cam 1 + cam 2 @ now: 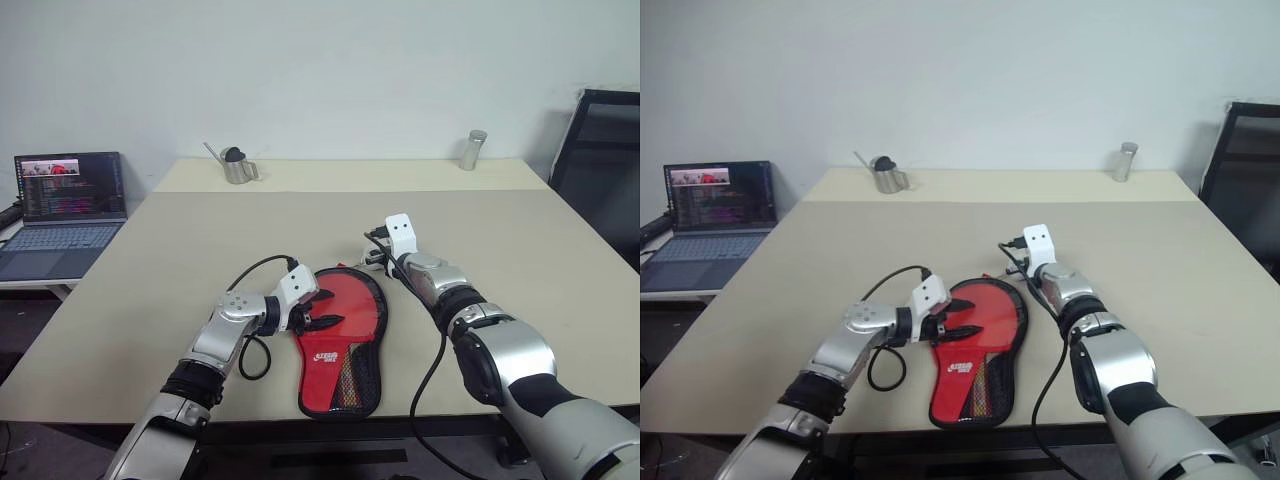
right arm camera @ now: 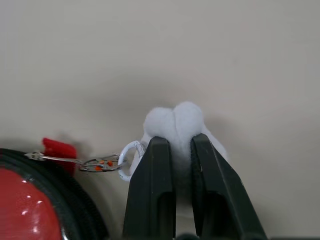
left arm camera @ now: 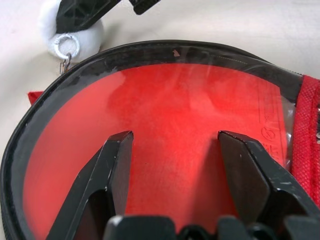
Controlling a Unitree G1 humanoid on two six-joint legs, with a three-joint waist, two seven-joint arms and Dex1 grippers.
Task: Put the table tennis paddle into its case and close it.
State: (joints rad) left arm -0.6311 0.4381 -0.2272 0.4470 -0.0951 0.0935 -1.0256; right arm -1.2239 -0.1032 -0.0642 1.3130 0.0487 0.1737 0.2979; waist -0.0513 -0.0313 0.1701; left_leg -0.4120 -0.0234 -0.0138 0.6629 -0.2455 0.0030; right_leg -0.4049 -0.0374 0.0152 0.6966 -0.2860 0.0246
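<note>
The table tennis paddle [image 1: 345, 308] lies red face up inside the case [image 1: 384, 300], with the case's white logo toward the table's front edge. The case lies with its cover down, showing a black rim, a clear window and a mesh pocket [image 1: 352, 385]. My left gripper [image 3: 175, 145] is open and hovers low over the paddle's face [image 3: 175, 100], holding nothing. At the case's far edge my right gripper [image 2: 173, 142] is shut on a white pompom [image 2: 175, 120]. A ring and a small metal zipper pull [image 2: 95, 162] link the pompom to the case's rim.
A laptop [image 1: 65, 210] stands open on a side table at the left. A small metal can [image 1: 238, 165] and a metal cylinder [image 1: 472, 150] stand at the table's far edge. A black chair [image 1: 600, 170] is at the right. The case reaches close to the front edge.
</note>
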